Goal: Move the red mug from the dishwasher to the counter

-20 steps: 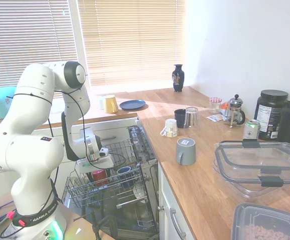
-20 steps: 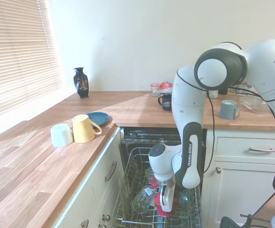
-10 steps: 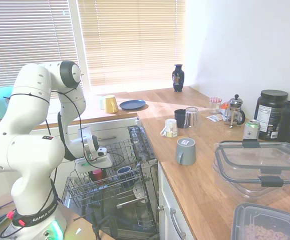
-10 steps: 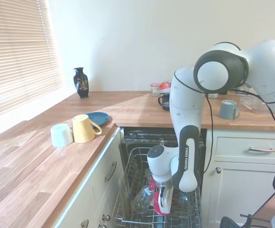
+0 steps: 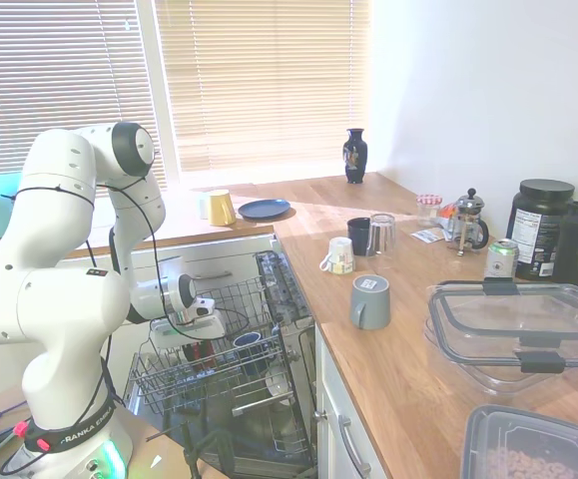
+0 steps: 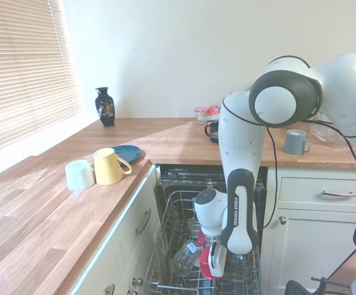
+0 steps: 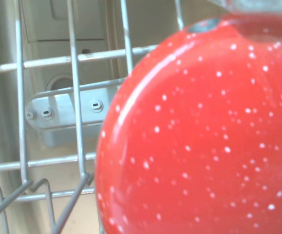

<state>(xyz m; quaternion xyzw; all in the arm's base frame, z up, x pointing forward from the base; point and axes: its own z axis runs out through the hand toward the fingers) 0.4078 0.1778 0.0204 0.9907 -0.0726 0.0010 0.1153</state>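
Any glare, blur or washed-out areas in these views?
First exterior view: blinds blown out by sunlight, bright patch on counter. Second exterior view: washed out by the window, sunlit patches on counter, otherwise, sharp. Wrist view: red mug fills the frame, soft, with a glossy highlight; rack wires sharper.

The red mug point(image 7: 199, 131) is glossy red with fine white speckles and sits down in the grey wire rack of the dishwasher point(image 5: 231, 371), showing only as a red patch among the wires point(image 6: 203, 270) in the exterior views. The dishwasher stands open under the worktop with its rack pulled out and its interior dark, between white cabinet fronts. The surface point(image 5: 408, 349) is a long light-brown wooden top running in an L above those cabinets.
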